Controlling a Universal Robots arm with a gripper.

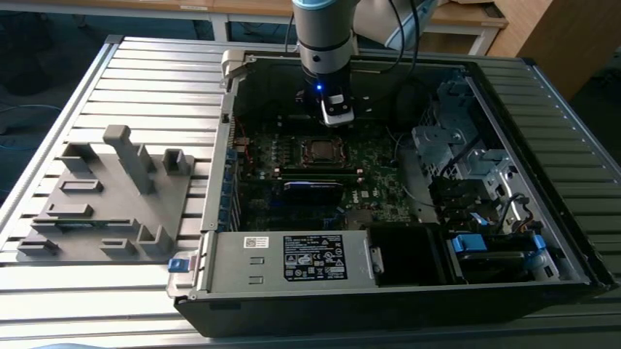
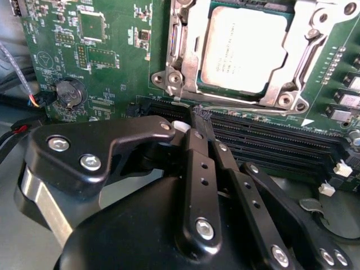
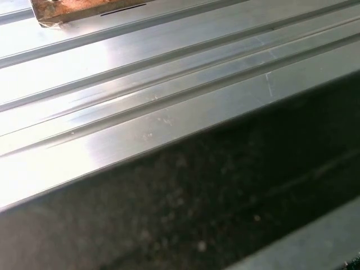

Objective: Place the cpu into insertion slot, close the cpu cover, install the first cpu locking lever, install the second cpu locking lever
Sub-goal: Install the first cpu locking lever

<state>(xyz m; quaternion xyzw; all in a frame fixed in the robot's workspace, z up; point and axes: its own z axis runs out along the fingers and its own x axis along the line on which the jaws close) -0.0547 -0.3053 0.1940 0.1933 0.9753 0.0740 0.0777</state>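
In the second wrist view the cpu (image 2: 250, 50) lies flat in the insertion slot (image 2: 169, 79) on the green board. The cpu cover (image 2: 194, 48) lies down around the cpu, framing its silver top. A thin wire lever (image 2: 236, 107) runs along the socket edge nearest the gripper. My gripper (image 2: 198, 118) is shut, its two black fingers (image 2: 194, 169) pressed together with nothing between them, and its tip is just short of that lever. In the exterior view the gripper (image 1: 337, 120) hangs inside the open computer case, just behind the insertion slot (image 1: 321, 149).
Long black memory slots (image 2: 281, 140) and a coin battery (image 2: 68, 93) lie close to the gripper. A labelled power supply box (image 1: 291, 258) fills the case front, with metal drive cages (image 1: 466, 160) at the exterior view's right. A grey fixture (image 1: 107, 196) sits on the ribbed table (image 3: 140, 84).
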